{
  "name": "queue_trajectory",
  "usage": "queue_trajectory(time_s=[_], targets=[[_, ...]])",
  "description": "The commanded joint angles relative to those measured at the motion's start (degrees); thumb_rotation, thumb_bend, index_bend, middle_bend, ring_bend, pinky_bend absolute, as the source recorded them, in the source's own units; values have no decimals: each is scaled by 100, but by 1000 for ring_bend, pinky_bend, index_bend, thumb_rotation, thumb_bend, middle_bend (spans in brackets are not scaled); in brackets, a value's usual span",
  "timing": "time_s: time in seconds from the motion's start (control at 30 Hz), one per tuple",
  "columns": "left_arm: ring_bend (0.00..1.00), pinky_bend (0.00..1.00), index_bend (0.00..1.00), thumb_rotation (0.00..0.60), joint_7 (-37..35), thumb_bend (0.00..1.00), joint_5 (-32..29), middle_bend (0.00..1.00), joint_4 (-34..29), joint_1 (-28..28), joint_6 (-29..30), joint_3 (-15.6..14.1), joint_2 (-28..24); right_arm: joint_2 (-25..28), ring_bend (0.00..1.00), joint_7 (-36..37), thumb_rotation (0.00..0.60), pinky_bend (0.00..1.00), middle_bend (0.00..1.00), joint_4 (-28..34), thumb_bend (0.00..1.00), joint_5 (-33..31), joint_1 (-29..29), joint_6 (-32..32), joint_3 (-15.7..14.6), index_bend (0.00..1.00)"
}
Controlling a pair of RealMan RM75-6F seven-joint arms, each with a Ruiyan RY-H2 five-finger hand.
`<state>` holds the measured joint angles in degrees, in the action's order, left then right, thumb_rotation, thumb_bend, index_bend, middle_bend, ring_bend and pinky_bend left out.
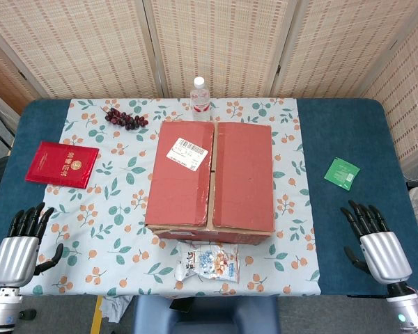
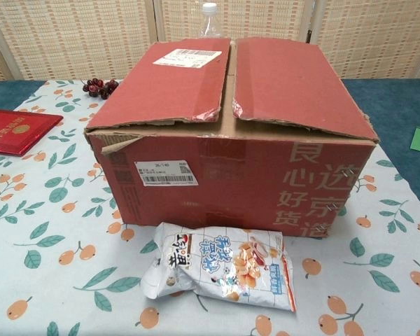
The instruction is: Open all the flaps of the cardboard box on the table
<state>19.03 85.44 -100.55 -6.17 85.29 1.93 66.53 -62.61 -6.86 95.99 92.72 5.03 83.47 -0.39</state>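
A red-brown cardboard box [image 1: 210, 179] stands in the middle of the table, its two top flaps lying down with a narrow seam between them. The left flap [image 2: 171, 80] carries a white shipping label; the right flap [image 2: 294, 84] is plain. In the chest view the flap edges are ragged and slightly lifted at the front. My left hand [image 1: 21, 247] hovers at the table's front left corner, fingers apart and holding nothing. My right hand [image 1: 375, 243] is at the front right, fingers spread, also holding nothing. Both are well away from the box. Neither hand shows in the chest view.
A snack bag [image 2: 220, 266] lies just in front of the box. A red booklet [image 1: 61, 164] lies to the left, grapes [image 1: 125, 118] and a water bottle [image 1: 200, 96] behind the box, a green packet [image 1: 342, 173] to the right. A floral cloth [image 1: 104, 229] covers the blue table.
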Motion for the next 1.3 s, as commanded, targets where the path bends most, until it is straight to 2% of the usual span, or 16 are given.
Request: queue_trajectory(time_s=[0.03, 0.27, 0.47, 0.53, 0.67, 0.83, 0.97, 1.3], targets=[[38, 0, 0, 388, -14, 463, -1, 37, 5, 7, 16, 7, 4, -4, 0, 15, 600, 0, 0, -1, 422, 8, -1, 11, 3, 0], [38, 0, 0, 390, -29, 464, 61, 37, 22, -21, -16, -5, 34, -33, 0, 261, 600, 0, 0, -85, 421, 220, 80, 5, -28, 0], [38, 0, 0, 391, -120, 463, -52, 37, 85, -66, -103, 52, 32, -338, 0, 913, 600, 0, 0, -400, 422, 1022, 444, 241, 60, 0], [39, 0, 0, 392, -163, 463, -51, 37, 119, -76, -104, 66, 34, -372, 0, 868, 600, 0, 0, -316, 422, 1239, 576, 238, 88, 0], [39, 0, 0, 391, -250, 463, -61, 37, 127, -84, -119, 71, 18, -283, 0, 629, 600, 0, 0, 245, 422, 1500, 898, -53, 144, 0], [39, 0, 0, 395, -384, 463, -9, 37, 170, -92, -105, 70, 0, -252, 0, 358, 600, 0, 0, 904, 422, 1428, 1313, -647, 289, 0], [38, 0, 0, 397, -467, 464, -53, 37, 159, -80, -90, 93, -38, -435, 0, 141, 600, 0, 0, 1117, 422, 1273, 1591, -1002, 450, 0], [39, 0, 0, 396, -738, 463, -64, 37, 158, -71, -75, 115, -127, -1215, 0, -245, 600, 0, 0, 980, 422, 588, 2275, -1656, 967, 0]])
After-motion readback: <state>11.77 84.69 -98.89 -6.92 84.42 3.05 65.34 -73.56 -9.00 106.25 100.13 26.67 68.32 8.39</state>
